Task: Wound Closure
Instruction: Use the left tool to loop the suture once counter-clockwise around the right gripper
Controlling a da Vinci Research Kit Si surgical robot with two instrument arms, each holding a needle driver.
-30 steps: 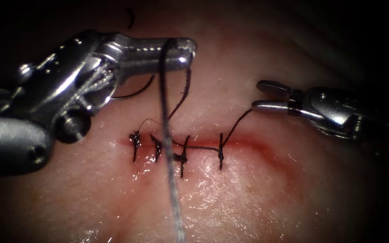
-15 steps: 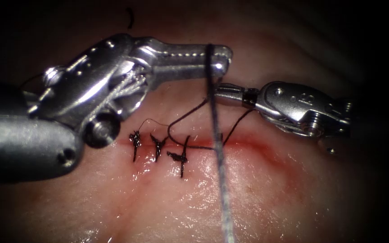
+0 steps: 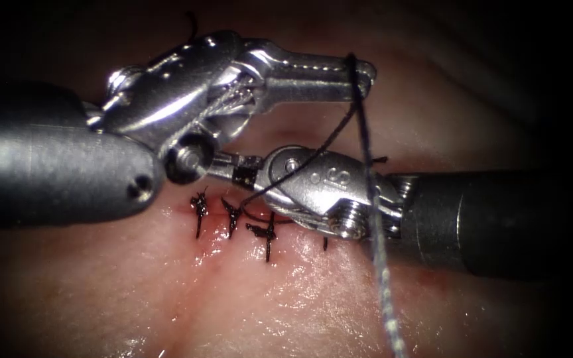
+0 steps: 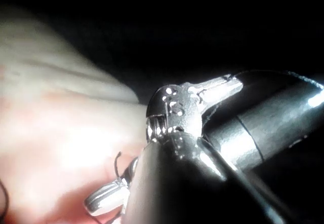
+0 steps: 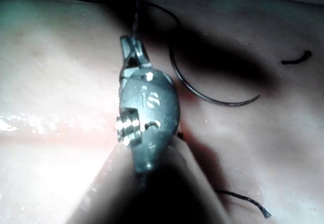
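Left tool point(image 3: 361, 74): fingers clamped shut on thread point(image 3: 329, 136), one strand slanting down to tissue point(image 3: 233, 298), another dropping past right tool's wrist. Right tool point(image 3: 220, 164) crosses beneath left fingers, own fingers pressed together, tips by left tool's wrist joint; nothing seen held. Needle point(image 5: 223, 104) lies loose on tissue just beside right fingers, gripped by neither tool. Three tied stitches point(image 3: 232, 217) sit just below right fingers.

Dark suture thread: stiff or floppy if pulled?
Likely floppy: the dark braided suture thread hangs from the left hand's shut jaws and sags in curves. Probably light and snag-prone: it crosses the right hand. The thin curved needle lies loose on the pale tissue.
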